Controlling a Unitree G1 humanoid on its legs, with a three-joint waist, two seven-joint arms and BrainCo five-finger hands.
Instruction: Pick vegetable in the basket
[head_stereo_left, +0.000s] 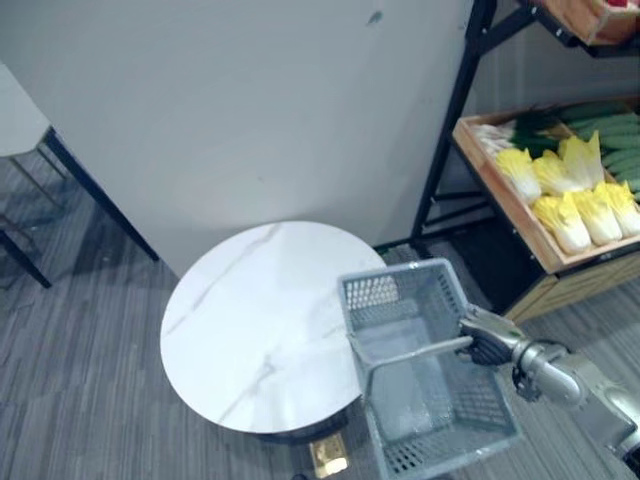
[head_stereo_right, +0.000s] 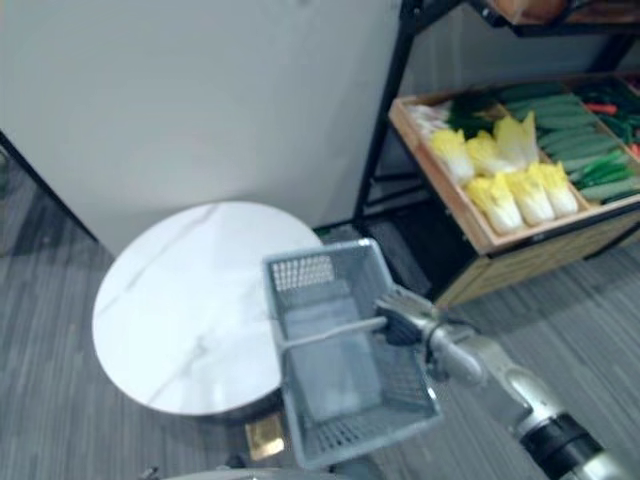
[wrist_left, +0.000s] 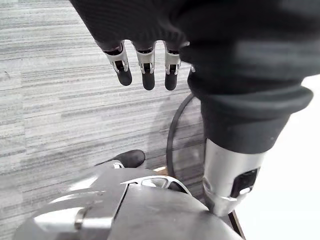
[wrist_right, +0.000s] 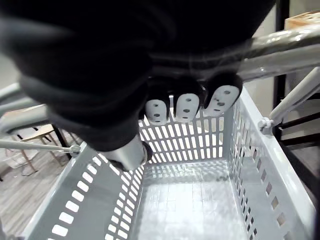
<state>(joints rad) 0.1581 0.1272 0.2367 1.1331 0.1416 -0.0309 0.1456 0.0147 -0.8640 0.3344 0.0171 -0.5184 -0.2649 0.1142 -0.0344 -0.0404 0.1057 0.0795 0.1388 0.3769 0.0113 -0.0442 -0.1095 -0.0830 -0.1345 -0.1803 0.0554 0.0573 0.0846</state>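
Zero vegetables in the basket (head_stereo_left: 372, 292): the floor is bare mesh in the right wrist view. Stock sits close together in the wooden crate (head_stereo_left: 520, 228) on the rack: yellow cabbages (head_stereo_left: 575, 205) packed touching along its left edge, cucumbers (head_stereo_left: 615, 135) toward its right. Right hand (head_stereo_left: 487, 340) has fingers curled round the basket handle (head_stereo_left: 410, 352), and the basket sits over the right edge of the round table (head_stereo_left: 250, 330); can't tell if it touches. Left hand (wrist_left: 145, 60) hangs low over the floor, fingers loose and straight, holding nothing. Risks, as I judge them: the single-bar grip lets the basket swing or tip, so it could clip the table edge or the rack post (head_stereo_left: 450, 120) on approach. The free hand must reach across the basket to the crate. Tightly packed cabbages may drag neighbours out. A dropped load could twist the handle in the grip.
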